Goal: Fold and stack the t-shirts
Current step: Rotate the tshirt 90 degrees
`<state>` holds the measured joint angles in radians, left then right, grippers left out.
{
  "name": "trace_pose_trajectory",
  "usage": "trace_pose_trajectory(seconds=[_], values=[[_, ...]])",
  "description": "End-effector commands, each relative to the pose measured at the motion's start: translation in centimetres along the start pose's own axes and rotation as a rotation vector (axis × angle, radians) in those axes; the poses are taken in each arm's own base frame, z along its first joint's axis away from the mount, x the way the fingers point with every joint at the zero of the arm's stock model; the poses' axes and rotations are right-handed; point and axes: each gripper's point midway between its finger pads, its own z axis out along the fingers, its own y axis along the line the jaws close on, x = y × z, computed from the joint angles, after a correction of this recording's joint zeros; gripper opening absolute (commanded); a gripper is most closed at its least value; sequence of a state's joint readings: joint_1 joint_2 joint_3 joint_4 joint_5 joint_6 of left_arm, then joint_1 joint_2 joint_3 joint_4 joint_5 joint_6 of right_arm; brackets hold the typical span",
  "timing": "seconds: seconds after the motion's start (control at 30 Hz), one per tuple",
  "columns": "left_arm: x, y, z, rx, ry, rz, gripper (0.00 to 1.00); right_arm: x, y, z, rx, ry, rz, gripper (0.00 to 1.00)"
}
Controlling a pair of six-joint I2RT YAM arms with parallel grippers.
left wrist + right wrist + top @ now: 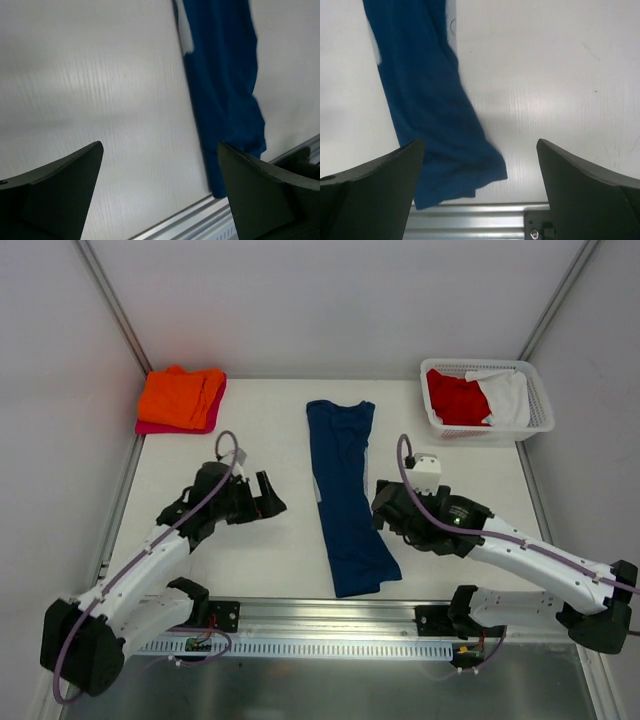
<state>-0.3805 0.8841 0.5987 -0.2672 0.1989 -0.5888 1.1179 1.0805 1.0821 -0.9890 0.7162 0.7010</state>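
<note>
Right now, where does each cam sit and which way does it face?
Top external: above and behind the robot, looking down on the table; shows left tool and right tool open either side of the navy t-shirt.
Left wrist: on the left arm, angled down across the table toward the shirt; its own fingers show.
Right wrist: on the right arm, looking down at the shirt's near end; its own fingers show.
Shared: both wrist views catch the shirt's near end and the front rail.
</note>
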Motion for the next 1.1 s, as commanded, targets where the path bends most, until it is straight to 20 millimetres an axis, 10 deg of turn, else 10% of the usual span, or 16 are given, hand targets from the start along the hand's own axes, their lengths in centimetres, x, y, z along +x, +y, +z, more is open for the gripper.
trace_pose_trajectory(seconds=[0.0, 0.27, 0.53, 1.07], values=[[2.8, -2.2, 2.1, 0.014, 0.097, 0.045, 0.99, -1.1, -2.5, 0.5, 0.016, -0.012, 0.005, 1.0], [13.4, -9.5, 6.2, 0.001, 0.363, 0.339, 0.99, 0.3, -3.6, 1.7, 0.038, 0.022, 0.01, 1.0], [16.9, -14.5, 6.5, 0.082, 0.429, 0.416, 0.99, 3.6, -3.3, 4.1, 0.01, 0.088, 0.046, 1.0], [20.5, -12.9, 7.0, -0.002, 0.502, 0.442, 0.99, 5.2, -3.7, 5.6, 0.024, 0.115, 0.051, 1.0]])
